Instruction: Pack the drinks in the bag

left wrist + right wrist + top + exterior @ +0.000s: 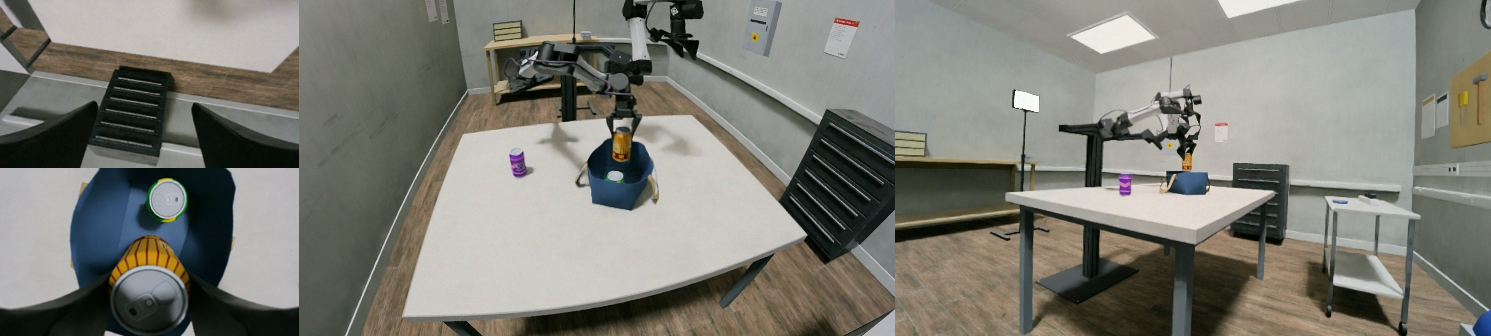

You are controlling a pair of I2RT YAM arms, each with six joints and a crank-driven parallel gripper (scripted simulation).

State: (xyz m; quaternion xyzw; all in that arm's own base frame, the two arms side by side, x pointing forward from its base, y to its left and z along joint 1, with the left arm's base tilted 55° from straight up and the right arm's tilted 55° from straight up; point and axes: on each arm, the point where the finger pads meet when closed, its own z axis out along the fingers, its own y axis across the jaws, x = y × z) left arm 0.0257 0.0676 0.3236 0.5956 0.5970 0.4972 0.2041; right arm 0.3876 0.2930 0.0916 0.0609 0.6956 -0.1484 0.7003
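The blue canvas bag (614, 194) (1192, 184) (92, 224) stands on the table with its walls up. A green can (615, 176) (167, 200) stands upright on its floor. My right gripper (623, 131) (149, 271) is shut on an orange can (622, 146) (1187, 161) (149, 252); the can hangs upright over the bag's opening, its lower part at about rim height in the top view. A purple can (517, 163) (1125, 185) stands upright on the table, away from the bag. My left gripper (687, 50) (145, 103) is open and empty, raised high beyond the table.
The bag's tan handles (655, 187) (1168, 184) hang outside its walls. The white table (539, 250) (1135, 215) carries bag and purple can. The left arm is held up behind the table, and a dark drawer cabinet (841, 180) (1260, 200) (131, 109) stands on the floor beside it.
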